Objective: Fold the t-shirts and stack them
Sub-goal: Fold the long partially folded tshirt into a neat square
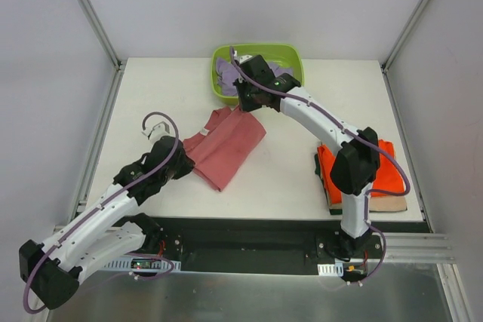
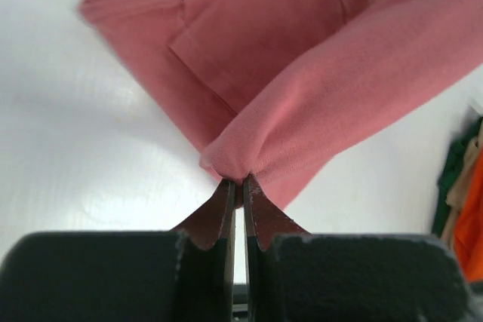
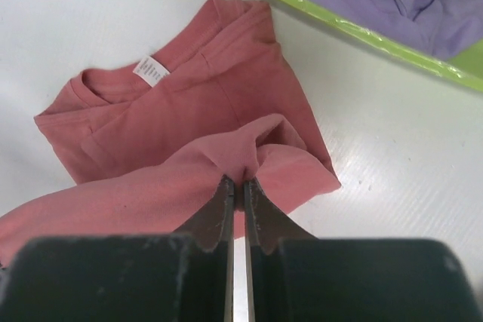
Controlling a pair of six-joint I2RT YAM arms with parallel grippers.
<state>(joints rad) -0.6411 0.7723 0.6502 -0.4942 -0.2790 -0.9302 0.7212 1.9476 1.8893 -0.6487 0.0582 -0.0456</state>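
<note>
From above, the red shirt (image 1: 226,145) lies part-folded on the desk (image 1: 151,88) just in front of the tub (image 1: 256,49), towards its left. The left end effector (image 1: 186,158) meets the shirt's left-hand corner, and the right end effector (image 1: 246,105) meets the corner beside the tub's near wall. A lavender shirt (image 1: 225,75) lies crumpled inside the tub. Well to the tub's right and nearer the arms, an orange shirt (image 1: 381,167) sits folded on a tan shirt (image 1: 377,203). The left wrist view shows the left end effector pressed together on a bunched fold of red cloth, which drapes away in a soft band over the flat layers. The right wrist view shows the right end effector likewise pinching a puckered edge, with the collar and its white label (image 3: 151,72) beyond, on the side away from the tub. The cloth looks light and limp, so it will likely sag between the two holds and slip from a thin pinch. Gripping corners or hems through both layers and keeping the span taut seems safest.
</note>
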